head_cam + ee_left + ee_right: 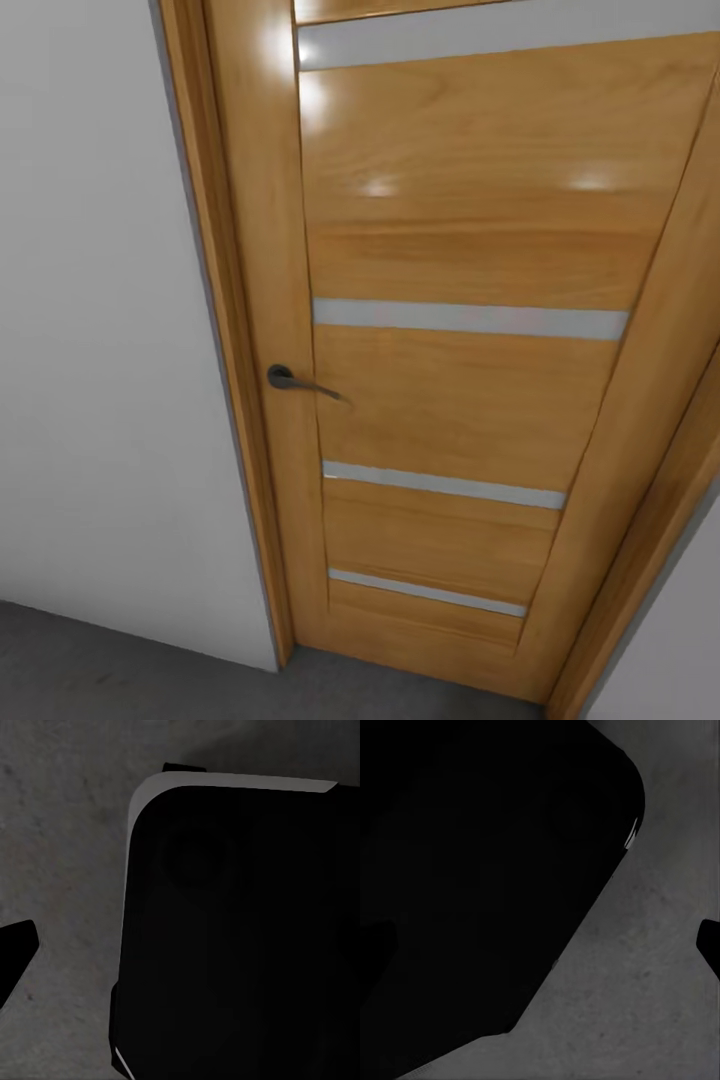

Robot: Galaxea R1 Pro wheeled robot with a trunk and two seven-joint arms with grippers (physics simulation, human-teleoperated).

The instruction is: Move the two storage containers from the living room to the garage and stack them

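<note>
Item: wood-panelled door (470, 400), closed, seen from my head camera; no containers in sight

Detail: the door is honey-coloured wood with four pale horizontal strips and a dark lever handle (295, 381) at its left edge; a matching wooden frame (215, 330) borders it, with plain white wall (95, 350) to the left and a sliver of wall at far right. Dark grey mottled floor (90, 665) runs along the near edge. My left wrist camera looks down on the same grey floor (64, 870) beside a large black rounded body (240, 937) with a pale rim; my right wrist camera shows floor (649, 1005) beside a similar black mass (487, 870). Whether my left and right claws are open or closed, I cannot tell
</note>
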